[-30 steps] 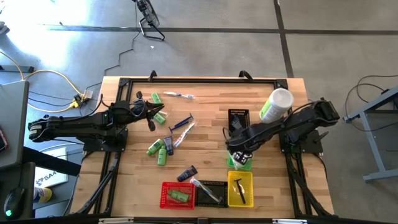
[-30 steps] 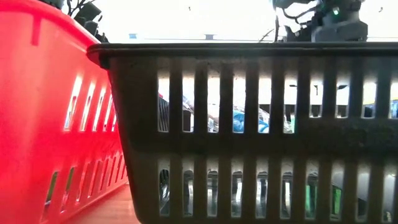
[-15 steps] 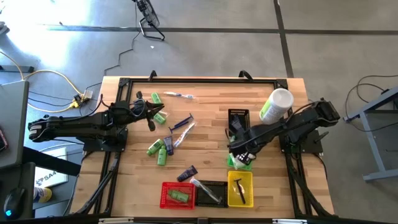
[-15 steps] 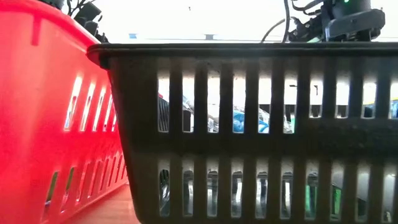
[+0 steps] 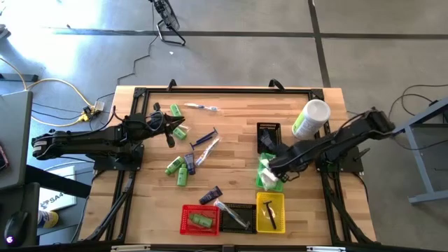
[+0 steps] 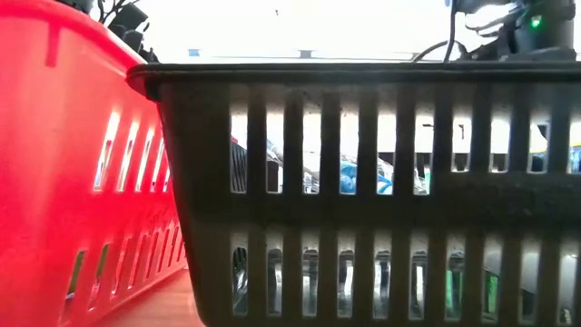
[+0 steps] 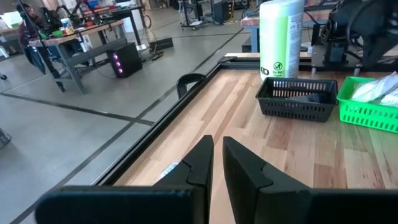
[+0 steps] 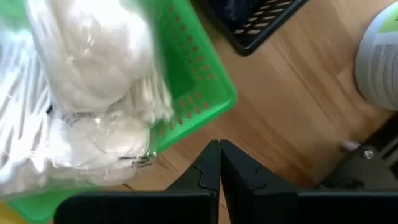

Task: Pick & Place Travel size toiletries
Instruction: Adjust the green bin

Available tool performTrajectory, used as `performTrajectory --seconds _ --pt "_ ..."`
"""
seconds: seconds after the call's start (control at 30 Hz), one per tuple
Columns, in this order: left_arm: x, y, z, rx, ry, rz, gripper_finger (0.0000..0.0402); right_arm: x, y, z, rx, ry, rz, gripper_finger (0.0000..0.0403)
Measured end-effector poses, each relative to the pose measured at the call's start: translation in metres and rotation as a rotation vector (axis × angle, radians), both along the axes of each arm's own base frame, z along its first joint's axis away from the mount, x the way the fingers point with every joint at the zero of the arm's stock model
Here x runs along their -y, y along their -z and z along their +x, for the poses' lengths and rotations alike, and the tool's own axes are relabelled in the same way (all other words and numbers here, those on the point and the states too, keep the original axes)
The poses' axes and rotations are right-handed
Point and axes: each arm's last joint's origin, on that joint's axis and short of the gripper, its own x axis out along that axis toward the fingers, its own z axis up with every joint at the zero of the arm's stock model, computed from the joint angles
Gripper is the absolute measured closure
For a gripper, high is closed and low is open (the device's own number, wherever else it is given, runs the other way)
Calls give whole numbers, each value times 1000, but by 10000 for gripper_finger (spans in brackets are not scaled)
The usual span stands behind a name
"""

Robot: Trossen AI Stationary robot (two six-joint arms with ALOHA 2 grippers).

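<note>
Travel size toiletries lie loose on the table's left half: green bottles, navy tubes and wrapped toothbrushes. White packets lie in the green basket, which stands on the table's right half. My right gripper is shut, points down and hangs at that basket's right rim with nothing in it. My left gripper waits level above the loose items at the table's left. Its fingers are all but together and hold nothing.
A red basket, a black basket and a yellow basket stand along the near edge. Another black basket and a white-and-green canister stand at the far right. The low view is filled by the red and black baskets.
My right gripper has gone toward the table's right edge, from over the green basket to beside its right rim, rolling a little as it went. The white packets in the basket now show where the gripper covered them.
</note>
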Motion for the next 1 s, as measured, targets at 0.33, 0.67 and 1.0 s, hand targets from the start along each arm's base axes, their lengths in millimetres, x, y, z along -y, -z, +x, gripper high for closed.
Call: performTrajectory --seconds 0.33,0.67,1.0 --pt "0 0 0 0 0 -1 371 9 16 -25 142 152 19 401" --pt "0 0 0 1 0 -2 371 9 25 -21 192 164 -22 401" --pt "0 0 0 1 0 -2 371 8 24 -15 249 145 -12 401"
